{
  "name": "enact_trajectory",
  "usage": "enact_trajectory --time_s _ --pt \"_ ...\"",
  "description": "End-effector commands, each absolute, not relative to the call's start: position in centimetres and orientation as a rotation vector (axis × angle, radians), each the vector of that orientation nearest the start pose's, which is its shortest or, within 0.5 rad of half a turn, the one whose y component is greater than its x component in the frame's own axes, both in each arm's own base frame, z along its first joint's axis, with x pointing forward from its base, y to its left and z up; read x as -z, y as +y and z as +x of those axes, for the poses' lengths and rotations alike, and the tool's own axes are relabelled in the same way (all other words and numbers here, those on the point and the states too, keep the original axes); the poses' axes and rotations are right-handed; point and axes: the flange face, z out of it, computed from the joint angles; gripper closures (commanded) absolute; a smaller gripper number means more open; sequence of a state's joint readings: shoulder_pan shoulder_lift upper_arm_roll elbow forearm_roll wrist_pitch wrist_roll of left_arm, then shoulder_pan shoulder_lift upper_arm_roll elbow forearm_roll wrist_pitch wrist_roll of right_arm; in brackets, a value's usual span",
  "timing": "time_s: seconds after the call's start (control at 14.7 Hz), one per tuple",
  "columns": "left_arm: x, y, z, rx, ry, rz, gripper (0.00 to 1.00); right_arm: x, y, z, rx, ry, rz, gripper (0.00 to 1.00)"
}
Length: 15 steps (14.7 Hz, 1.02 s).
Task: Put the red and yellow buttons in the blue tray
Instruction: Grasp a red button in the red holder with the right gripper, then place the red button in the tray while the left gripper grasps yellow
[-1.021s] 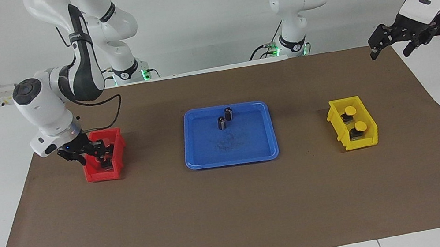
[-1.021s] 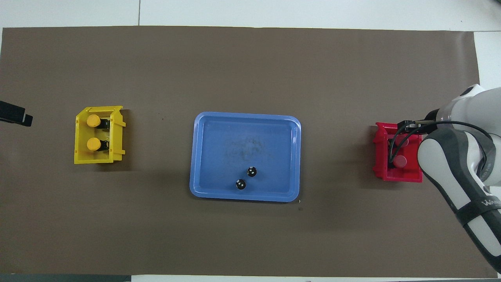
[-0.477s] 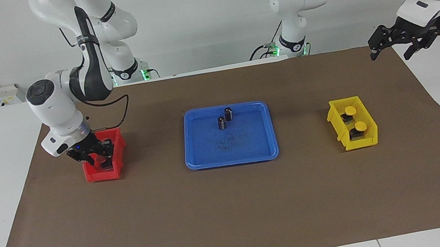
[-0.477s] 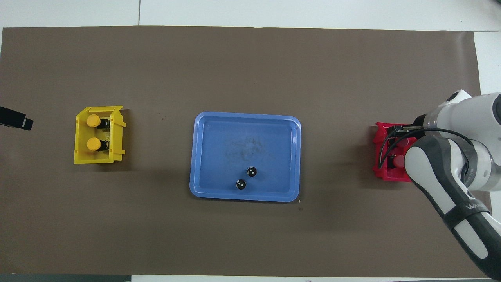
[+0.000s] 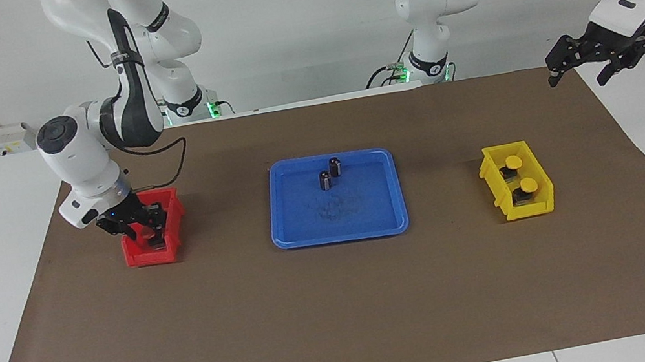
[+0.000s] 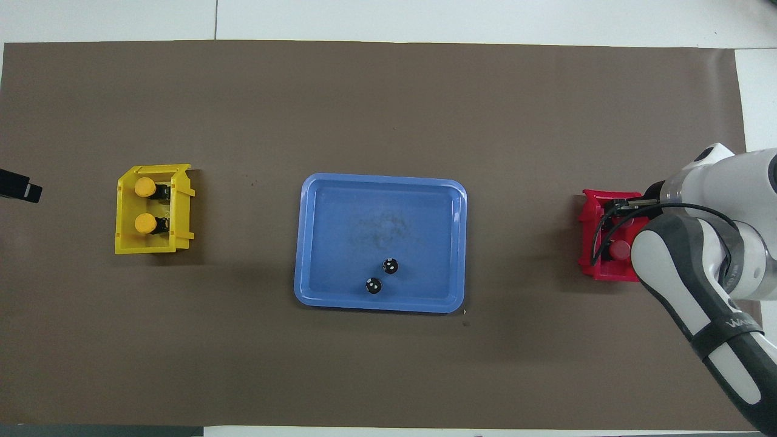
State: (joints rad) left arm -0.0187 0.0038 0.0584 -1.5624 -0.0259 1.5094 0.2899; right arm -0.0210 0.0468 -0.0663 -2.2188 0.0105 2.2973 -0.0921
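Note:
Two yellow buttons (image 5: 513,162) (image 6: 144,187) lie in the small yellow bin (image 5: 527,211) toward the left arm's end. The blue tray (image 5: 342,238) (image 6: 340,230) sits mid-table and holds only two dark capless cylinders (image 5: 325,180) (image 6: 373,285). My right gripper (image 5: 142,231) reaches down into the small red bin (image 5: 148,257) (image 6: 589,243). One red button (image 6: 619,249) shows in that bin; the other shows in part beside my right gripper. My left gripper (image 5: 578,74) is open, empty and raised over the table's edge near the yellow bin.
A brown mat (image 5: 344,308) covers the table. The red bin stands toward the right arm's end, the yellow bin toward the left arm's end, the tray between them. The left gripper's tip (image 6: 18,185) shows at the overhead view's edge.
My right arm has shifted over the red bin and now covers more of it from above. My left gripper has drifted slightly away from the yellow bin.

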Motion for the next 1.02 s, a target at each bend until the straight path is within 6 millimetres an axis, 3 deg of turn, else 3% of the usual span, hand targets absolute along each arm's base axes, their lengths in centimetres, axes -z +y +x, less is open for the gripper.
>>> enact_trajectory --time_s 0.0,0.27,0.41,0.54,0.61,0.75,0.95 --pt "-62.2 2.1 54.3 -0.053 0.415 -3.155 0.00 -36.0 -5.0 52.4 0.073 -0.022 -3.126 0.41" --pt "-62.1 2.1 54.2 -0.062 0.415 -3.156 0.00 -35.5 -5.0 51.9 0.092 -0.033 -3.127 0.47" --pt "-62.1 2.0 54.2 -0.060 0.413 -3.156 0.00 -35.3 -5.1 51.7 0.092 -0.052 -3.127 0.60" --pt "-62.2 1.9 54.3 -0.053 0.420 -3.155 0.00 -35.5 -5.0 51.9 0.087 -0.056 -3.128 0.84" --pt "-62.2 1.9 54.3 -0.051 0.417 -3.155 0.00 -36.3 -5.1 52.5 0.085 -0.057 -3.128 0.86" --pt "-62.1 2.1 54.3 -0.055 0.412 -3.156 0.00 -39.8 -5.3 55.2 0.001 -0.103 -3.126 0.86" --pt "-62.1 2.1 54.2 -0.055 0.410 -3.156 0.00 -47.7 -5.1 59.6 -0.104 -0.125 -3.127 0.86"
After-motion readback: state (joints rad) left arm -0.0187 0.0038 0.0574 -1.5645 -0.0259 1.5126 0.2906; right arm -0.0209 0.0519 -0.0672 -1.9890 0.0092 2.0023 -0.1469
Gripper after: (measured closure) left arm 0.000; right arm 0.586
